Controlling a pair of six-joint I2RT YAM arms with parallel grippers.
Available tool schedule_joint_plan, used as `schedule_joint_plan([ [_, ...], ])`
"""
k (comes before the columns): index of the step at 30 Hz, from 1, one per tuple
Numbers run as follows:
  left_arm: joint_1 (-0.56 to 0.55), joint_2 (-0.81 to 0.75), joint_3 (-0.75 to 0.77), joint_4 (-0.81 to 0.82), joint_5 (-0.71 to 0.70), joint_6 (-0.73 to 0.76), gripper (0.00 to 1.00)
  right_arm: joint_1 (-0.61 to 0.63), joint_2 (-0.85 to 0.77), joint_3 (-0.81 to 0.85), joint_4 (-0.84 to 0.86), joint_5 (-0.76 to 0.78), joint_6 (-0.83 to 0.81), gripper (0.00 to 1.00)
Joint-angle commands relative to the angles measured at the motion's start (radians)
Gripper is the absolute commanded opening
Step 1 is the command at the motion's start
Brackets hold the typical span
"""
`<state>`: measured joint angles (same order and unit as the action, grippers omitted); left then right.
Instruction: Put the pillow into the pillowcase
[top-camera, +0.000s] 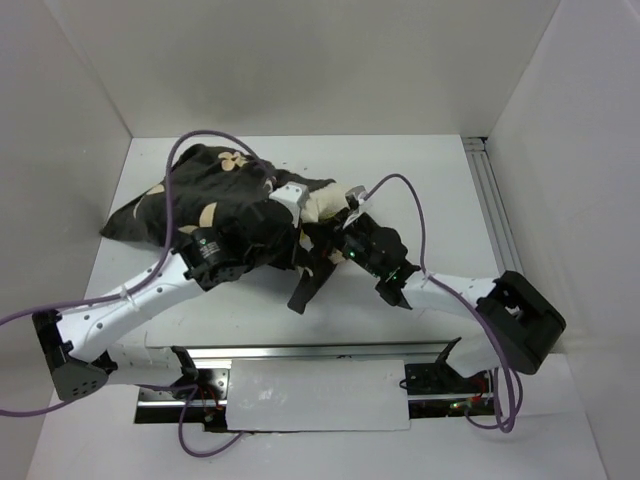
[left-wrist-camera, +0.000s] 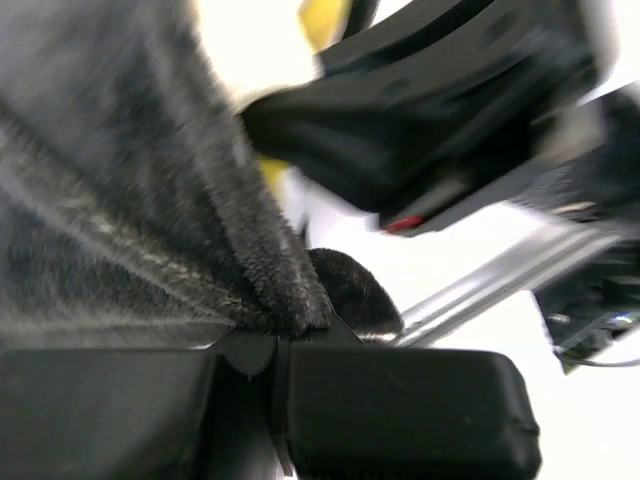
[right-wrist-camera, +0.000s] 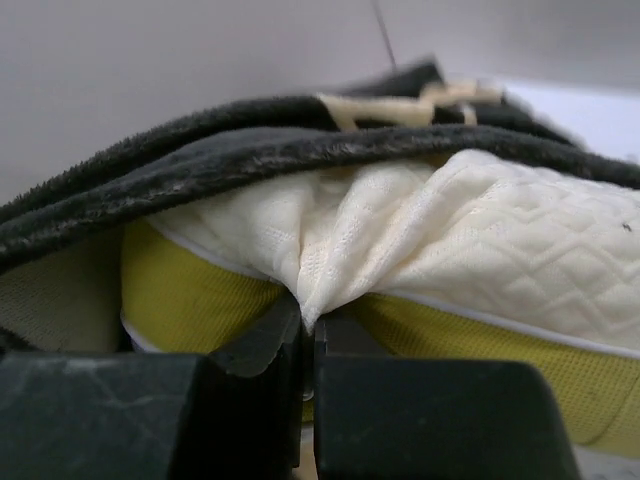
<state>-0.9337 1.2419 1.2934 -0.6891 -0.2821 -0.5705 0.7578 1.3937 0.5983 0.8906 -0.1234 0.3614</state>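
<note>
The pillowcase (top-camera: 205, 205) lies crumpled on the left half of the bench (top-camera: 430, 170), its dark plush spreading from the far left towards the middle, with a tan flower print showing near its far edge. The pillow (top-camera: 325, 203) pokes out of it at the right end, so that only a small cream patch shows from above and the rest is under the dark cloth. The left gripper (top-camera: 295, 252) sits at the near right edge of the heap. In its wrist view the left gripper (left-wrist-camera: 275, 350) is clenched on a fold of the pillowcase (left-wrist-camera: 120, 200), with a small tuft of plush sticking out just past the fingertips and a metal rail (left-wrist-camera: 500, 285) blurred beyond it. The right gripper (top-camera: 342, 228) reaches in from the right and meets the exposed end of the pillow. Its own camera shows the right gripper (right-wrist-camera: 308, 330) pinched tight on a pleat of the quilted cream pillow (right-wrist-camera: 480, 240), just above the yellow edge (right-wrist-camera: 190, 290). There the pillowcase (right-wrist-camera: 250, 140) drapes over the top of the pillow like a hood, its rim resting on the cream cloth.
</note>
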Motion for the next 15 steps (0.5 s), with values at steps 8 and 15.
schedule_joint_plan([
  [8, -0.071, 0.042, 0.29, 0.05, 0.314, 0.109, 0.0, 0.162, 0.382, 0.098, 0.574, 0.08, 0.072, 0.0],
  [15, -0.08, 0.062, 0.241, 0.03, 0.439, 0.124, 0.0, 0.195, 0.655, 0.19, 0.521, 0.031, 0.083, 0.0],
])
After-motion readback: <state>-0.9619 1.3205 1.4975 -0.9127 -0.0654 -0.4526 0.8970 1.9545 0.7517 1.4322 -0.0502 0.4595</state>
